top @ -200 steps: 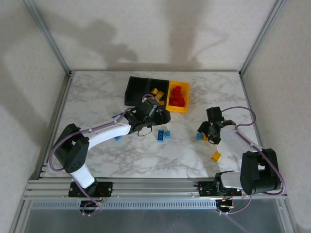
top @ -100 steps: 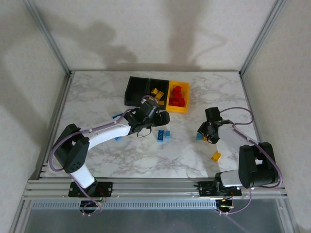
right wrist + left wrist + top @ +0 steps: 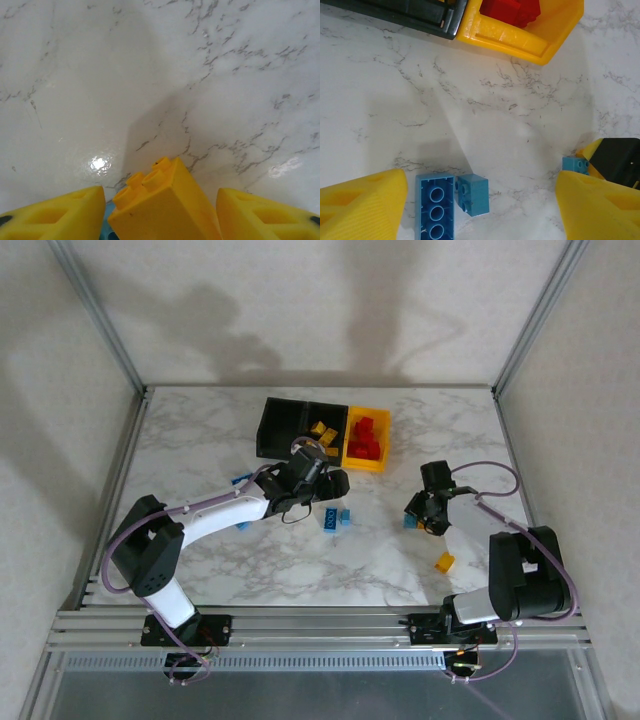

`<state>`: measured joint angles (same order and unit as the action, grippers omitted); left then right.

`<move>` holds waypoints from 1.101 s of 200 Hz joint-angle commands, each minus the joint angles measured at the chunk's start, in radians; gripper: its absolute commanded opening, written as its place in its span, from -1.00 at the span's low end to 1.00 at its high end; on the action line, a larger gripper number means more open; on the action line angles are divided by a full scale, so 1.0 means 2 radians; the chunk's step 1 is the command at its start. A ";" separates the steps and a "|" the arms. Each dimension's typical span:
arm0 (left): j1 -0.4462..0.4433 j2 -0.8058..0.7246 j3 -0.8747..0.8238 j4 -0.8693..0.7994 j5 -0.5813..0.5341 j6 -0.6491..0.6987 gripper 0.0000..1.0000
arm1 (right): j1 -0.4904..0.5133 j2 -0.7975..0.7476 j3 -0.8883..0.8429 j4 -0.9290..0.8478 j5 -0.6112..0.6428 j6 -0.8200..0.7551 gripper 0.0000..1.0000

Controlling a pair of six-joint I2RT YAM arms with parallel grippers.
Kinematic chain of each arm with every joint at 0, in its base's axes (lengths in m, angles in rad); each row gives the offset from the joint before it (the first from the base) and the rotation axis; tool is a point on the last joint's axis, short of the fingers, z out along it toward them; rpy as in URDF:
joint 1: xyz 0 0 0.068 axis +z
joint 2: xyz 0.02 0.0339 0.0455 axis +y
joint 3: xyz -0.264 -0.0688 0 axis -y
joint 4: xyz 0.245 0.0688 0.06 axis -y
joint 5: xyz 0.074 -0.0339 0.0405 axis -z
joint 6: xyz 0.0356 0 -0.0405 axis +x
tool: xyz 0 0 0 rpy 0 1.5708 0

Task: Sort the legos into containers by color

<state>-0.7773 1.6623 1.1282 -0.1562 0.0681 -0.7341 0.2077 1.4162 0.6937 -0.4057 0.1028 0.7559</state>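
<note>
Right fingers [image 3: 50,215] narrowed over grey-veined marble tabletop [image 3: 150,75].

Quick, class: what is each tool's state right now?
Left tool: open, holding nothing.
Right tool: fingers either side of a yellow lego; whether it grips cannot be told.

Three bins [image 3: 266,436] in a row, left claw [image 3: 330,488] near blue legos [image 3: 331,519], right claw [image 3: 422,515] at yellow lego [image 3: 425,526]
</note>
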 commanded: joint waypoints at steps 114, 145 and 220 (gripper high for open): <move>0.003 -0.026 -0.016 0.007 -0.009 -0.009 0.56 | 0.004 -0.051 0.025 -0.036 0.009 0.000 -0.17; 0.004 -0.035 -0.026 0.011 -0.010 -0.011 0.56 | 0.007 -0.053 0.028 -0.047 0.015 -0.004 0.09; 0.005 -0.030 -0.029 0.014 -0.006 -0.014 0.56 | 0.008 -0.028 -0.005 -0.023 -0.003 -0.012 0.21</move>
<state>-0.7753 1.6226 1.0813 -0.1452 0.0639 -0.7490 0.2142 1.3338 0.7097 -0.4652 0.1074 0.7444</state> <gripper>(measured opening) 0.778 0.612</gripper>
